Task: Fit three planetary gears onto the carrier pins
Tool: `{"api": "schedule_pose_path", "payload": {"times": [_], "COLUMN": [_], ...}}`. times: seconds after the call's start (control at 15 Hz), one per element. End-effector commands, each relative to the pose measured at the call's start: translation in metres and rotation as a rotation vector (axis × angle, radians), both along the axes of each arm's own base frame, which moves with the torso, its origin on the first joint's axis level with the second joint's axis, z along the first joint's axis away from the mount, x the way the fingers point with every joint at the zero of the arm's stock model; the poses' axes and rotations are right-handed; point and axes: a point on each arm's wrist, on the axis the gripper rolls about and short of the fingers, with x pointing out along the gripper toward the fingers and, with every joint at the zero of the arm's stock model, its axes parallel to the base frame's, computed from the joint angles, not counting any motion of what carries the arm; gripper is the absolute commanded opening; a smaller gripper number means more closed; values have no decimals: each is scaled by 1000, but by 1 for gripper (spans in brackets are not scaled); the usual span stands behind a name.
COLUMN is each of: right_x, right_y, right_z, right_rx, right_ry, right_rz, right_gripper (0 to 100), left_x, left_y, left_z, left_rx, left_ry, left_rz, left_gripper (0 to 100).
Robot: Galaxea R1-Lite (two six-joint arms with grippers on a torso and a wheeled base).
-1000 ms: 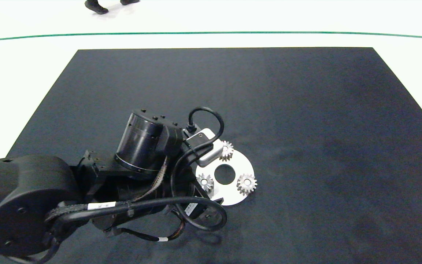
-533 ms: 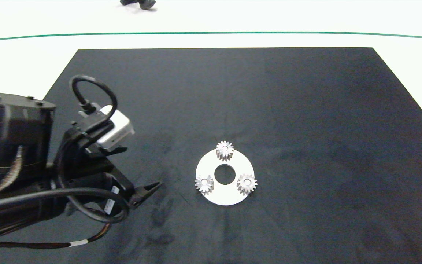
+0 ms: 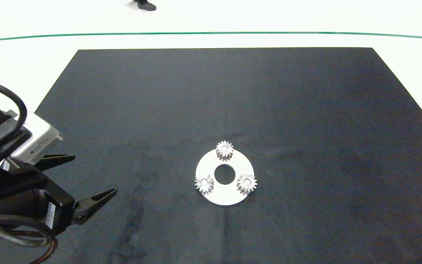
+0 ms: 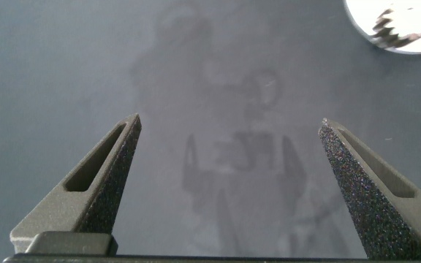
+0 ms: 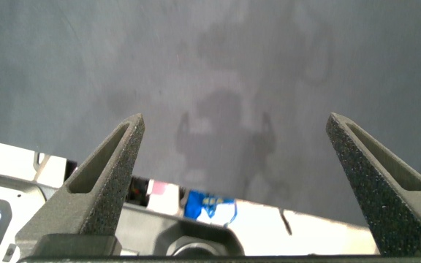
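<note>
**All three gears seated; the left arm stands clear**

Three planetary gears [image 3: 225, 150] [image 3: 204, 183] [image 3: 247, 183] sit on the carrier pins of the white disc [image 3: 225, 196], near the middle of the black mat [image 3: 306, 110]. The task appears complete; the next move calls only for parking. The left gripper [image 3: 88, 178] hovers at the near left, jaws spread wide and empty, gears well apart to its right. The right gripper [image 5: 232, 128], outside the head view, gapes empty.

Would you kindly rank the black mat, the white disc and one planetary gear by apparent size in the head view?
1. Black mat
2. White disc
3. Planetary gear; all three gears look alike.
</note>
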Motion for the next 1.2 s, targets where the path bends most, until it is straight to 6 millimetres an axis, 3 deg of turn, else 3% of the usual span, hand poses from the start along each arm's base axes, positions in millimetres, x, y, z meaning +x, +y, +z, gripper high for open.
{"api": "schedule_pose_path", "payload": {"times": [0.07, 0.73, 0.93, 1.2], "right_x": [-6, -23, -26, -45], "right_y": [-2, -5, -6, -8], "right_z": [-9, -19, -20, -29], "right_rx": [25, 38, 84, 107], "right_ry": [14, 45, 35, -15], "right_rz": [-34, -107, -134, -170], "right_gripper": [100, 100, 100, 100], "left_x": [-7, -31, -36, -51], "left_y": [13, 33, 35, 40], "left_z": [-7, -12, -11, -10], "left_rx": [2, -15, -94, -154], "left_ry": [-2, 5, 1, -40], "left_rz": [67, 176, 206, 231], "left_gripper": [100, 100, 100, 100]}}
